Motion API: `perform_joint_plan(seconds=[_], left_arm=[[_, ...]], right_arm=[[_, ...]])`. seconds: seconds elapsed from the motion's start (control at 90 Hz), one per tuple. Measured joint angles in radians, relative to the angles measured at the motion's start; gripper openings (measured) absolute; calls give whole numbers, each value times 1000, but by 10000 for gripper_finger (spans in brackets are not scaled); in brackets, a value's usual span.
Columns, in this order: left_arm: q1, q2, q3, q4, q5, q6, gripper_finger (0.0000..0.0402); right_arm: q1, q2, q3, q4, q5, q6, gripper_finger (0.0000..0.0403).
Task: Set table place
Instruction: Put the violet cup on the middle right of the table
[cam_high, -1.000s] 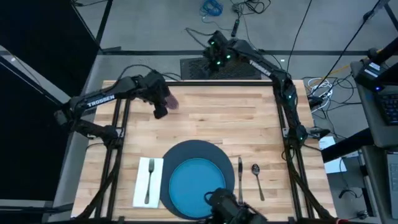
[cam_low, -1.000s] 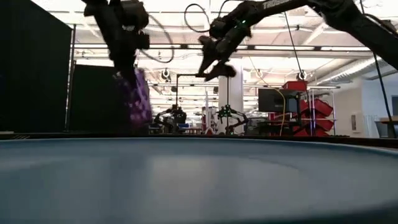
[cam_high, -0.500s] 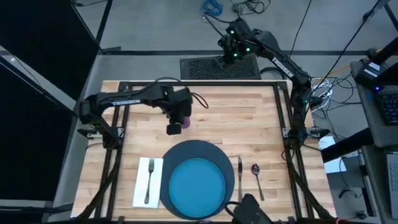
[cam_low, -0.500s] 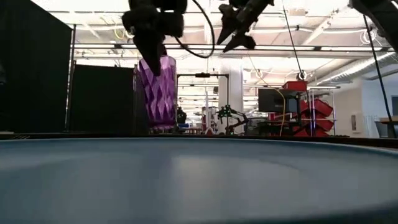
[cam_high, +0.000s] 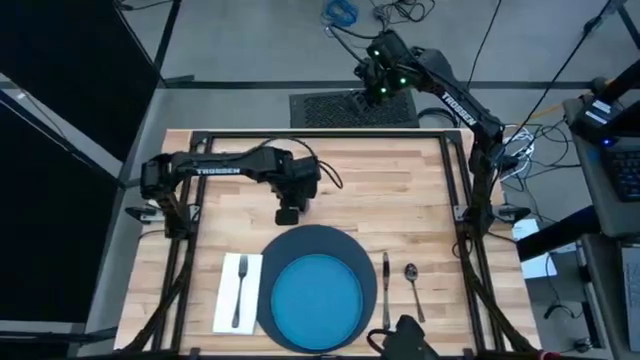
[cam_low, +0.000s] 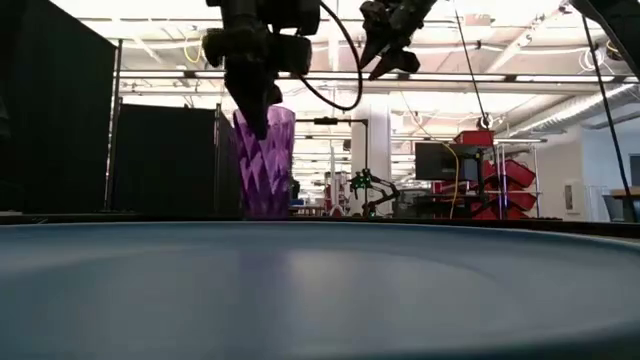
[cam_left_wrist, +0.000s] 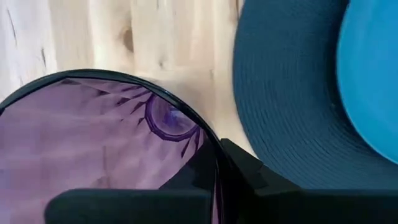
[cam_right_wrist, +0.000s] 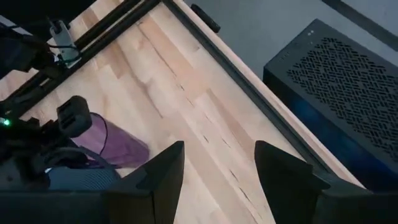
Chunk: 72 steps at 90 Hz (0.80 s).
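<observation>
One item of the place setting is still in transit: the purple cup (cam_low: 266, 160). Three seconds ago it hung at about eleven o'clock off the slate-blue mat (cam_high: 315, 240); now the left gripper (cam_high: 288, 212), fingers clenched on the cup's rim, has carried it to the mat's twelve o'clock edge. It looks almost grounded on the table (cam_high: 400, 190), so release seems near. The blue plate (cam_high: 316, 297), napkin (cam_high: 228, 300), fork (cam_high: 240, 290), knife (cam_high: 385, 290) and spoon (cam_high: 412, 290) already lie in place. From above the arm hides the cup; the low view shows it upright. The right gripper (cam_right_wrist: 217, 180), fingers spread, waits beyond the table's far edge.
</observation>
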Motion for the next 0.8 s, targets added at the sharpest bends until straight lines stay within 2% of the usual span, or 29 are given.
perform_joint_plan(seconds=[0.267, 0.411, 0.8], left_arm=[[0, -2, 1, 21, 0, -2, 70], [1, -2, 1, 24, 0, -51, 96], [-11, -6, 1, 14, 8, -79, 108]], right_arm=[[0, 0, 0, -8, 0, -17, 183], [0, 0, 0, -17, -1, -22, 183], [0, 1, 0, -27, -2, -22, 183]])
